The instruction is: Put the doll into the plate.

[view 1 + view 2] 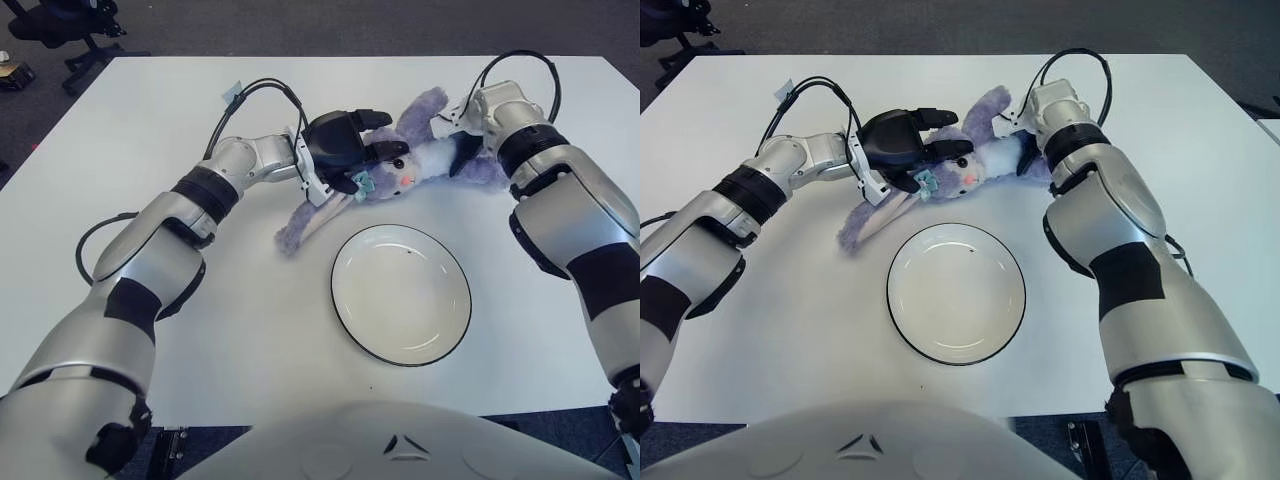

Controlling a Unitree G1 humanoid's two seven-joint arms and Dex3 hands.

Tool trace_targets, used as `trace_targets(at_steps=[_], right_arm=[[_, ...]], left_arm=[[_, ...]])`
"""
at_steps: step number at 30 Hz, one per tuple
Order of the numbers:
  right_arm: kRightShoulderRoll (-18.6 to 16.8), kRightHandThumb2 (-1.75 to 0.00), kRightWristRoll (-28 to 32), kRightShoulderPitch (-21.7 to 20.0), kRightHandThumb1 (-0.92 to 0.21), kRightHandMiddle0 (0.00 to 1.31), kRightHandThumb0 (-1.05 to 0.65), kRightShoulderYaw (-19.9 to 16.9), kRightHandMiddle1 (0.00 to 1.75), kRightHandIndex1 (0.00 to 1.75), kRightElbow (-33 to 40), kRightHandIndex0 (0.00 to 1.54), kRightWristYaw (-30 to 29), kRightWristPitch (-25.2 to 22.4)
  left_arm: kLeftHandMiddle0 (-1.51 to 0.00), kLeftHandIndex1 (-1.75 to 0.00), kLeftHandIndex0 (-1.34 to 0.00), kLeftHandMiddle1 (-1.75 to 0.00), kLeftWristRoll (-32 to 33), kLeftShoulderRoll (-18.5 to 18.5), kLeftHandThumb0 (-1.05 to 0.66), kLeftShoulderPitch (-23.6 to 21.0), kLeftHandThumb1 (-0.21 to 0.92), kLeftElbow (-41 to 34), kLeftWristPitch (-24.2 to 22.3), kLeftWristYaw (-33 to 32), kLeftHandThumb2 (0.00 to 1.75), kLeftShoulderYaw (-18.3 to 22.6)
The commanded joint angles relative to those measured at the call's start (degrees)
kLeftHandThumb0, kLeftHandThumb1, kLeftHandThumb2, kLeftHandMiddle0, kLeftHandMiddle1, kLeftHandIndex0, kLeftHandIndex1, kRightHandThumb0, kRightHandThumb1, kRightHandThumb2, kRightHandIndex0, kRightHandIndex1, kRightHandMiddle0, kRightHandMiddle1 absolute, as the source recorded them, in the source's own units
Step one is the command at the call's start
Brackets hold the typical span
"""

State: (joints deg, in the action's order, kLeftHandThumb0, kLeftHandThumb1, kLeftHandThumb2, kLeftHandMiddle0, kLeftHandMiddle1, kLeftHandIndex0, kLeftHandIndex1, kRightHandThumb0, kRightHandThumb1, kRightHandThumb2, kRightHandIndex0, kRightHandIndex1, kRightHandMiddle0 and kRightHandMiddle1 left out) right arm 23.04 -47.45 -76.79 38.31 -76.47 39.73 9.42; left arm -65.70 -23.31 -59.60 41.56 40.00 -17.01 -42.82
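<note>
Doll (420, 155) under open left robot hand (345, 150); right robot hand's (462, 148) grip hidden.

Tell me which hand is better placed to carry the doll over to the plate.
Left. The left hand is already open over the doll at its head, just beyond the plate. The right hand is at the doll's far end, mostly hidden.
</note>
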Motion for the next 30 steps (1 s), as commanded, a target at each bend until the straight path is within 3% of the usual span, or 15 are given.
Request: trace_targets(at_steps=[1,2,6,9,12,16,18,26,30], right_arm=[[1.36,-0.4,3.24,-0.69,-0.92,0.48,-0.45,-2.58,0.01,1.18,1.38,0.67,0.07,4.77],[1.91,-0.45,3.77,-0.86,-0.92,0.5,-0.49,-3.21,0.01,0.99,1.47,0.7,0.23,5.59],[4.13,-0.51,5.97,-1.36,-0.92,0.56,-0.54,-5.79,0.02,0.48,1.9,0.8,-0.75,7.77],[5.99,-0.5,8.68,-1.13,-0.92,0.6,-0.56,-8.82,0.04,0.33,2.36,0.84,-2.85,8.92],[7.17,-0.49,9.75,-0.73,-0.92,0.63,-0.57,-10.23,0.05,0.28,2.58,0.85,-4.78,10.14],[9.53,-0.48,11.04,0.49,-0.92,0.64,-0.58,-13.19,0.05,0.24,4.22,0.82,-15.98,10.02],[9.69,-0.48,11.34,0.98,-0.92,0.63,-0.58,-14.06,0.05,0.23,4.91,0.81,-18.81,9.12],[11.84,-0.5,17.9,8.58,-0.92,0.62,-0.58,-22.25,0.04,0.21,12.3,0.82,-31.5,10.29],[12.02,-0.55,17.59,12.47,-0.92,0.6,-0.58,-23.93,0.03,0.2,19.67,0.81,-37.61,6.95]], left_arm=[[-0.28,0.0,-0.38,0.0,-0.78,0.29,-0.79,-0.08,0.92,1.49,-0.57,0.69,1.16,-1.47],[-0.28,0.0,-0.38,0.0,-0.78,0.3,-0.79,-0.09,0.92,1.61,-0.55,0.54,1.15,-1.53],[-0.29,0.0,-0.38,0.0,-0.79,0.28,-0.78,-0.18,0.92,1.99,-0.48,-0.01,1.15,-1.73],[-0.29,0.0,-0.38,0.0,-0.91,0.29,-0.78,-0.28,0.92,2.29,-0.51,-0.44,1.14,-1.94],[-0.29,0.0,-0.38,0.0,-1.01,0.31,-0.78,-0.4,0.92,2.52,-0.62,-0.81,1.13,-2.19],[-0.29,0.0,-0.37,0.0,-1.28,0.35,-0.77,-0.58,0.92,3.01,-0.93,-1.55,1.13,-2.72],[-0.29,0.0,-0.37,0.0,-1.24,0.33,-0.77,-0.64,0.92,3.15,-1.0,-1.76,1.13,-2.91],[-0.29,0.0,-0.37,0.0,-1.0,0.26,-0.77,-0.95,0.92,3.87,-1.12,-2.44,1.13,-3.44],[-0.29,0.0,-0.36,0.0,-0.83,0.26,-0.77,-1.08,0.92,4.23,-1.13,-2.65,1.13,-3.62]])
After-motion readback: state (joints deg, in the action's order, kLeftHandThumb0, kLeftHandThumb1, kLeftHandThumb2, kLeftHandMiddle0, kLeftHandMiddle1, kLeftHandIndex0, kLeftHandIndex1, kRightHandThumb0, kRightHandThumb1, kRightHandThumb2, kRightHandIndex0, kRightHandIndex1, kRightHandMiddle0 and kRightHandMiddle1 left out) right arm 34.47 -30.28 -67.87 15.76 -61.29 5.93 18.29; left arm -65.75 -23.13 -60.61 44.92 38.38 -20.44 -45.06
